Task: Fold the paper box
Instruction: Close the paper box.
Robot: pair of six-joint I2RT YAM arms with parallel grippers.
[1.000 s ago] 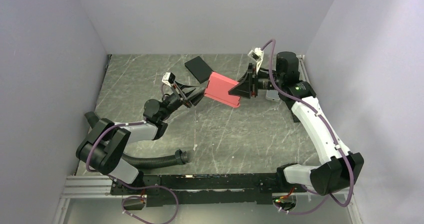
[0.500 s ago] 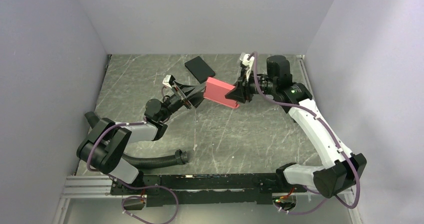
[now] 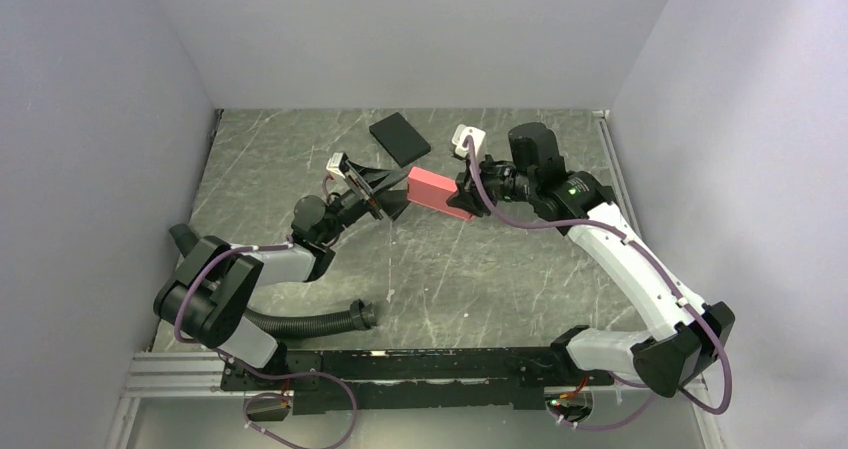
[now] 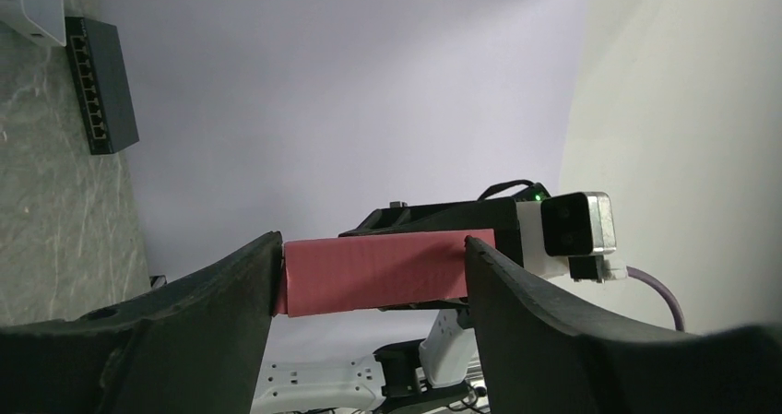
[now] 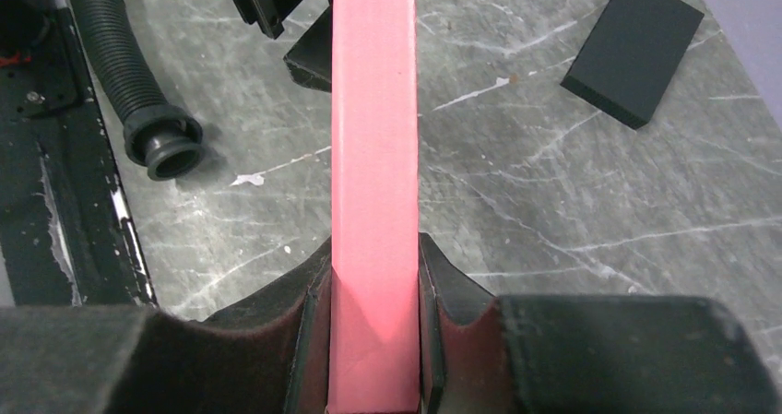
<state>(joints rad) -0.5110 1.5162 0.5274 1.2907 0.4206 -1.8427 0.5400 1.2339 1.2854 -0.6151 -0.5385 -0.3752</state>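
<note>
The paper box is a slim pinkish-red closed box held above the table. My right gripper is shut on its right end. In the right wrist view the box runs straight out from between the two pads of that gripper, narrow face up. My left gripper meets the box's left end. In the left wrist view the box spans the whole gap between the spread fingers of the left gripper, and I see no firm squeeze on it.
A black flat box lies on the marble table behind the two grippers and shows in the right wrist view too. A black corrugated hose curls near the left arm's base. Grey walls enclose three sides.
The right arm has turned the box while keeping it near the left gripper. The left jaws have spread wider around the box's end.
</note>
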